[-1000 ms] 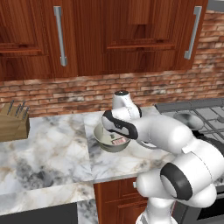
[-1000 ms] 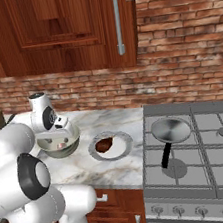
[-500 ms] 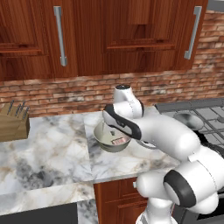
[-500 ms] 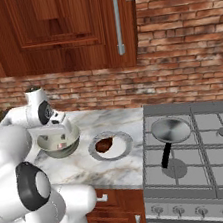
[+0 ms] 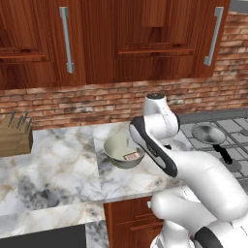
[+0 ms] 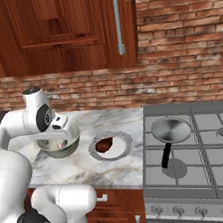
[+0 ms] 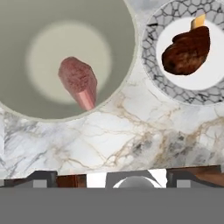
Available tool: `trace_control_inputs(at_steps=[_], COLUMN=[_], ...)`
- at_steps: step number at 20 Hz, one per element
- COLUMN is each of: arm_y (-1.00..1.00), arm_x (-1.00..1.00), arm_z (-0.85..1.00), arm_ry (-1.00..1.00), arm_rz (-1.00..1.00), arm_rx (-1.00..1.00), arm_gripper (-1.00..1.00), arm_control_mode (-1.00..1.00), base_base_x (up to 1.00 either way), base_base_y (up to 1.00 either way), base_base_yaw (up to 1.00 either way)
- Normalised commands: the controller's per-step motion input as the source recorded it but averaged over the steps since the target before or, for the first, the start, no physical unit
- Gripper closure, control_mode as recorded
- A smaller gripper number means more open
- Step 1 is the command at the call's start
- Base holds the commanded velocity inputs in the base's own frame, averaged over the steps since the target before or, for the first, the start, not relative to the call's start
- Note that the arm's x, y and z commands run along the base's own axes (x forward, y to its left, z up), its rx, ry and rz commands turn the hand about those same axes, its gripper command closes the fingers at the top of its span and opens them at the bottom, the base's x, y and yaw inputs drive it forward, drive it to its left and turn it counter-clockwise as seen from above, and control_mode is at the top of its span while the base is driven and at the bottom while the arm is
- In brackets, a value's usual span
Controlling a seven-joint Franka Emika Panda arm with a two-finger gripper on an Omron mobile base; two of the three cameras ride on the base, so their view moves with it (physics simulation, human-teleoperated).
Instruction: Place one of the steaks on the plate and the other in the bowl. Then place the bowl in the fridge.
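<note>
Beside the bowl [image 7: 65, 57] sits the plate [image 7: 153, 70] (dark steak [image 7: 187, 50] aboard)

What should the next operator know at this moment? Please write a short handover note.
Gripper: open, empty, above the counter near the bowl.
Pink steak: lies in the bowl.
Brown steak: lies on the plate, beside the bowl.
Done: both steaks placed.
Left: grasp the bowl and put it in the fridge; the fridge location is not known.

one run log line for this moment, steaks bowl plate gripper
red steak: in bowl | brown steak: on plate | bowl: on counter, beside plate | gripper: open, empty, above bowl | fridge step: not done
</note>
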Motion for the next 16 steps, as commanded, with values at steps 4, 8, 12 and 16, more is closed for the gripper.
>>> trace_control_inputs(at_steps=[4,8,12,16], arm_y=[-0.98,-0.96,-0.52,0.00], arm_x=[-0.75,-0.84,-0.72,-0.25], arm_z=[0.29,0.18,0.26,0.17], arm_ry=[-0.06,-0.05,-0.06,-0.03], arm_rz=[-0.02,0.00,0.00,0.00], arm_rx=[0.09,0.11,0.07,-0.03], arm_gripper=[-1.00,-1.00,-1.00,-1.00], arm_control_mode=[-1.00,-1.00,-1.00,-1.00], base_base_x=[0.00,0.00,0.00,0.00], base_base_y=[0.00,0.00,0.00,0.00], base_base_yaw=[0.00,0.00,0.00,0.00])
